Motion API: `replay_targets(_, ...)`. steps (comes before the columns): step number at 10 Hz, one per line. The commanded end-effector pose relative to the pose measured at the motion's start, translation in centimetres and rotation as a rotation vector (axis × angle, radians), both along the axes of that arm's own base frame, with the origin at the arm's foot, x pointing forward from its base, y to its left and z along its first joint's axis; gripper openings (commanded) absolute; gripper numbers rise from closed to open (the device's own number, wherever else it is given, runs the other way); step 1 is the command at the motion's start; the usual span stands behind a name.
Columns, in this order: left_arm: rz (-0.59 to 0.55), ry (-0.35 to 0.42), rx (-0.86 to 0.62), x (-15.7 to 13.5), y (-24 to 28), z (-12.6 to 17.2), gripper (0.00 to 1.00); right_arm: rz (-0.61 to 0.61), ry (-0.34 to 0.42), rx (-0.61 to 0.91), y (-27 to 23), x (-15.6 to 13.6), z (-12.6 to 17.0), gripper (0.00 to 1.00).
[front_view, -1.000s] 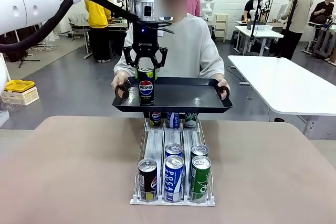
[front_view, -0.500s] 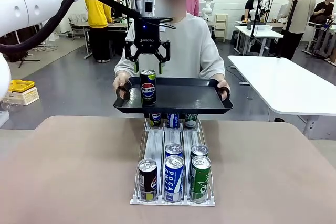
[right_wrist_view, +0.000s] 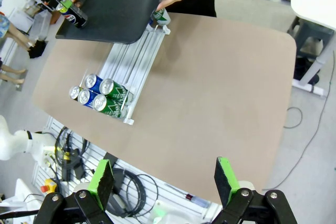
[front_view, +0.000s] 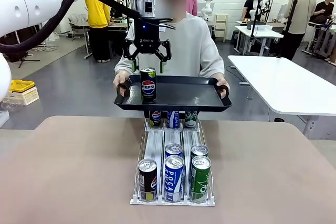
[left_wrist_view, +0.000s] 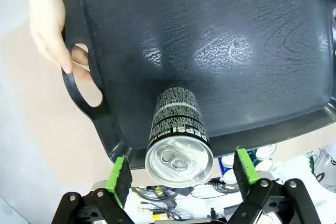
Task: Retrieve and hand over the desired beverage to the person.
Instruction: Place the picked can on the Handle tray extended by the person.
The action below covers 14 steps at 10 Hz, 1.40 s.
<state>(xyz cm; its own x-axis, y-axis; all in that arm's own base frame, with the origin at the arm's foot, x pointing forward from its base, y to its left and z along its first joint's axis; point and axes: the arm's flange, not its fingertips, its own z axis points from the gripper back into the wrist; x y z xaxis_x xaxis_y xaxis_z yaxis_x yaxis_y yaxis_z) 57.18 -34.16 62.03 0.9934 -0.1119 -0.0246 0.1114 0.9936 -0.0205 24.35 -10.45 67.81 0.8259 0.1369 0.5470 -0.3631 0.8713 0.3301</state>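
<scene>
- Black tray [front_view: 184, 97] held clear of the table in the person's hands [front_view: 122, 83], one at each handle.
- Pepsi can [front_view: 148, 84] upright on the tray's left part, close to the near rim, above the can rack [front_view: 156, 142].
- Risk: tall, narrow can near the rim; any tilt of the tray likely to slide or topple it onto the rack.
- Risk: pad clipping the lid if lifted off-axis.
- Left gripper [front_view: 148, 64] pointing straight down just over the can, jaws spread wide, green pads flanking the lid without touching.
- Right gripper [right_wrist_view: 164, 182] high above the table, spread, holding nothing.
</scene>
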Motion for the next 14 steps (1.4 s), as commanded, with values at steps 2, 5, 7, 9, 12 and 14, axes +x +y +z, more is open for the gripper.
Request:
replay_targets(2,-0.092,-0.022,0.009,-1.7,0.2,2.8,1.0,0.008,0.001,0.007,0.0,0.1,-0.2,1.0)
replay_targets(5,-0.135,-0.107,0.033,-9.1,3.2,6.2,1.0,0.008,0.001,0.007,0.0,0.1,-0.2,1.0)
replay_targets(7,-0.196,-0.198,0.005,-13.9,7.0,5.9,1.0,0.008,0.001,0.007,0.0,0.1,-0.2,1.0)
replay_targets(9,-0.294,-0.241,-0.055,-15.6,11.0,4.7,1.0,0.008,0.001,0.007,0.0,0.1,-0.2,1.0)
replay_targets(12,-0.3,-0.205,-0.182,-16.2,16.2,2.8,1.0,0.008,0.001,0.007,0.0,0.1,-0.2,1.0)
replay_targets(14,-0.276,-0.175,-0.22,-16.6,17.4,2.3,1.0,0.008,0.001,0.007,0.0,0.1,-0.2,1.0)
